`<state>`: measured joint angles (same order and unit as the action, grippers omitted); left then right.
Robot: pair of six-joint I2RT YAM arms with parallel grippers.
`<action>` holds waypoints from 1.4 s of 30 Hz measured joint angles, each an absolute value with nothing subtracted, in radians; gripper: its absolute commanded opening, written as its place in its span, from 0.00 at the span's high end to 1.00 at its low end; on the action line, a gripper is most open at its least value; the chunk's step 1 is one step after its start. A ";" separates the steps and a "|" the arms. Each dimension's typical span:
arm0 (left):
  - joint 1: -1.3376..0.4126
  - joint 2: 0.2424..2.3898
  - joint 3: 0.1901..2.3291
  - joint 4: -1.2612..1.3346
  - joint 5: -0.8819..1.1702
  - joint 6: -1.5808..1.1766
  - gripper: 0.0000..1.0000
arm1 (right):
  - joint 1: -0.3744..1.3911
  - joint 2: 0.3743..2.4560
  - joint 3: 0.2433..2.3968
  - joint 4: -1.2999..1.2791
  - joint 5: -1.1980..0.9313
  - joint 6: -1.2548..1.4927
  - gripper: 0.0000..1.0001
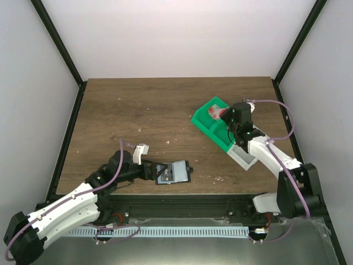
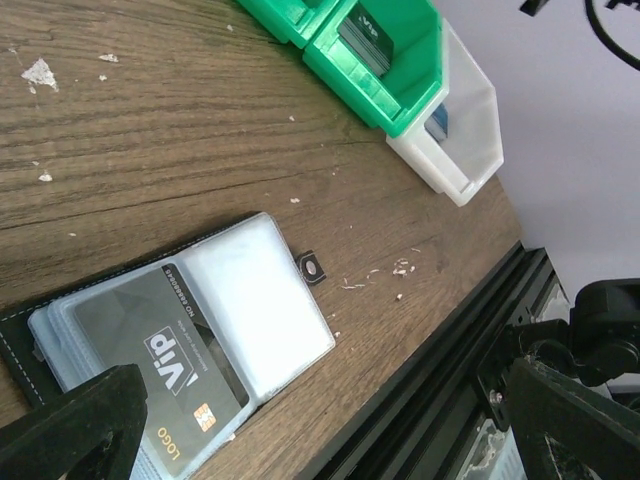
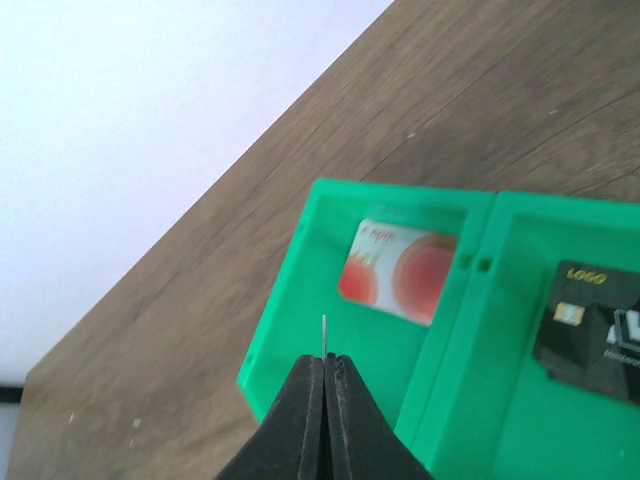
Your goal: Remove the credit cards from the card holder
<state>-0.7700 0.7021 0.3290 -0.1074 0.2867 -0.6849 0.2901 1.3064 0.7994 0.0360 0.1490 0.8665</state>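
The card holder (image 1: pixel 175 172) lies open near the table's front edge, its pale sleeves (image 2: pixel 255 300) facing up. A dark credit card (image 2: pixel 160 365) marked VIP sits in one sleeve. My left gripper (image 1: pixel 150 171) stands open just left of the holder, its fingers (image 2: pixel 75 425) spread wide on either side in the left wrist view. My right gripper (image 3: pixel 325 362) hovers over the green tray (image 3: pixel 285 330), shut on a thin credit card (image 3: pixel 325 333) seen edge-on. A white and red card (image 3: pixel 400 275) lies in that tray's compartment and a dark one (image 3: pixel 600 320) in the neighbouring compartment.
A clear-white tray (image 1: pixel 242 157) adjoins the green tray (image 1: pixel 205 128) at the right of the table. The black frame rail (image 2: pixel 440 400) runs along the front edge close to the holder. Small white crumbs (image 2: pixel 400 268) dot the wood.
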 measured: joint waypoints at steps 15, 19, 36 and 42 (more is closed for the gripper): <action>-0.770 0.700 0.337 -0.107 0.319 -0.676 0.00 | 0.257 1.593 0.877 0.208 0.236 1.060 0.99; -0.770 0.698 0.337 -0.107 0.320 -0.677 0.00 | 0.257 1.620 0.884 0.224 0.253 1.091 0.99; -0.770 0.698 0.337 -0.107 0.341 -0.676 0.00 | 0.264 1.713 0.896 0.326 0.327 1.169 0.99; -0.770 0.691 0.337 -0.107 0.345 -0.677 0.00 | 0.279 1.747 0.922 0.330 0.374 1.169 1.00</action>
